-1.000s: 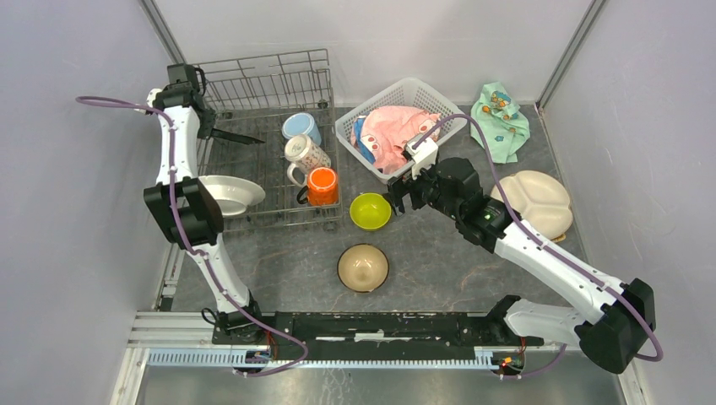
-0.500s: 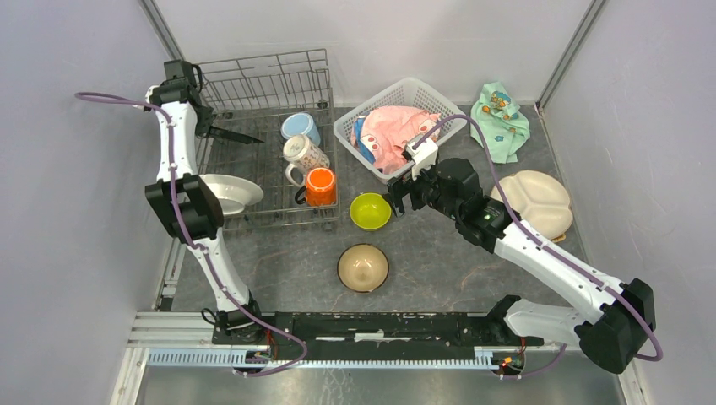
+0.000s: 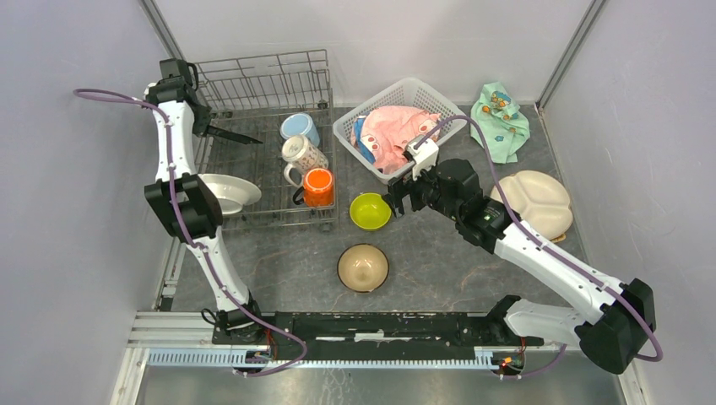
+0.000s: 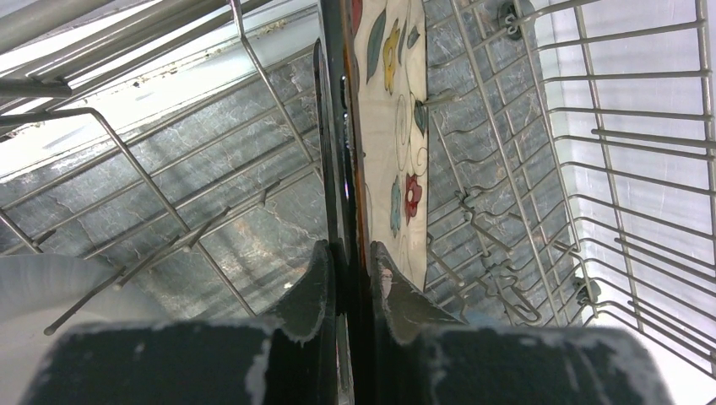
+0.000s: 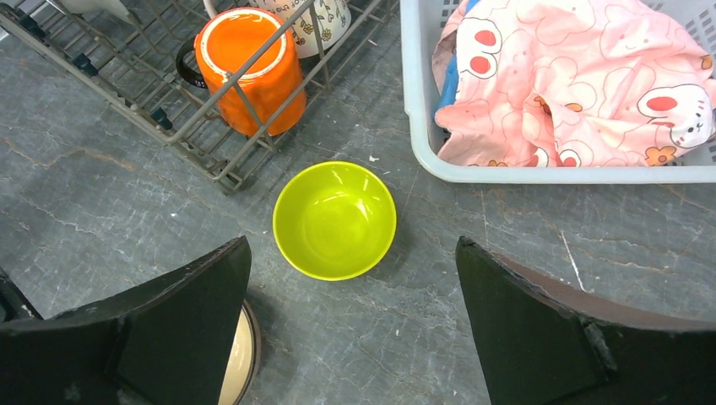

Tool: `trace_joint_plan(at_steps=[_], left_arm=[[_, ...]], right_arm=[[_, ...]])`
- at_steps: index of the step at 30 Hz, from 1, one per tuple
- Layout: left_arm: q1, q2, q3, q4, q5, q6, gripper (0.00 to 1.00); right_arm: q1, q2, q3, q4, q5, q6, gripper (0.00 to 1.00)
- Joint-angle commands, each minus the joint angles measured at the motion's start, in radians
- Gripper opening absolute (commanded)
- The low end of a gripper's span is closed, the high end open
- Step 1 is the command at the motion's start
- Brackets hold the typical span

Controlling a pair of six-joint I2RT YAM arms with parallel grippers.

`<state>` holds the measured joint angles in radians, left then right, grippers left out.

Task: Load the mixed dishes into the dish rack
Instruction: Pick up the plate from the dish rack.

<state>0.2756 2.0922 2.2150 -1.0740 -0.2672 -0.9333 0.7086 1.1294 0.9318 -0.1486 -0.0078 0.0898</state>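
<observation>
My left gripper [image 4: 349,257] is shut on a dark square plate [image 4: 333,126], held on edge among the tines of the dish rack [image 4: 591,169]; its floral face [image 4: 393,126] shows on the right. From above, that plate [image 3: 234,133] juts from the left gripper [image 3: 203,126] over the rack's [image 3: 262,84] back left. A white plate [image 3: 224,194] and light-blue [image 3: 301,127], patterned [image 3: 306,155] and orange [image 3: 321,186] mugs sit in the rack. My right gripper [image 5: 352,245] hangs open above the lime-green bowl [image 5: 335,220], not touching it.
A tan bowl [image 3: 363,267] sits in front of the green bowl [image 3: 370,211]. A cream divided plate [image 3: 532,202] lies at the right. The white lattice basket [image 3: 397,93] holds a pink cloth [image 3: 393,135]. A mint-green cloth [image 3: 501,118] lies at the back right.
My left wrist has drawn slightly toward the back left with the dark plate still in it. The right arm has not moved.
</observation>
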Motion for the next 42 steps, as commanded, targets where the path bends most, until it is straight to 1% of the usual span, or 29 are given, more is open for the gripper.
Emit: trace_joint_plan(at_steps=[1,3,6,9,12,15,18,20,23,27,30,36,42], left_arm=[[0.024,-0.078,0.102,0.341,0.071,0.068,0.02],[0.024,-0.097,0.082,0.355,0.058,0.071,0.02],[0.023,-0.115,0.06,0.387,0.08,0.043,0.02],[0.022,-0.121,0.058,0.369,0.086,-0.029,0.02],[0.025,-0.115,0.096,0.336,0.045,-0.057,0.02],[0.027,-0.094,0.155,0.382,0.084,-0.014,0.02],[0.025,-0.092,0.164,0.441,0.172,-0.002,0.02],[0.021,-0.097,0.167,0.451,0.199,0.016,0.02],[0.012,-0.111,0.16,0.428,0.184,0.046,0.02],[0.002,-0.153,0.091,0.415,0.185,0.076,0.02],[-0.017,-0.184,0.053,0.41,0.156,0.127,0.02],[-0.027,-0.208,0.053,0.409,0.152,0.224,0.02],[-0.027,-0.207,0.058,0.391,0.172,0.245,0.04]], right_arm=[[-0.003,0.018,0.046,0.019,0.001,0.05,0.97],[-0.006,0.055,0.084,0.018,0.039,0.068,0.96],[-0.006,0.137,0.164,0.023,0.069,0.118,0.93],[-0.015,0.242,0.293,-0.04,0.072,0.183,0.88],[-0.015,0.301,0.361,-0.066,0.051,0.23,0.84],[-0.014,0.294,0.323,-0.032,0.03,0.269,0.83],[-0.014,0.267,0.271,-0.028,0.045,0.291,0.82],[-0.014,0.246,0.248,-0.034,0.066,0.291,0.82],[-0.013,0.225,0.226,-0.031,0.082,0.281,0.82],[-0.012,0.203,0.207,-0.032,0.076,0.258,0.82],[-0.014,0.186,0.188,-0.024,0.067,0.241,0.83],[-0.014,0.175,0.17,-0.007,0.05,0.226,0.83],[-0.012,0.171,0.166,0.0,0.051,0.225,0.83]])
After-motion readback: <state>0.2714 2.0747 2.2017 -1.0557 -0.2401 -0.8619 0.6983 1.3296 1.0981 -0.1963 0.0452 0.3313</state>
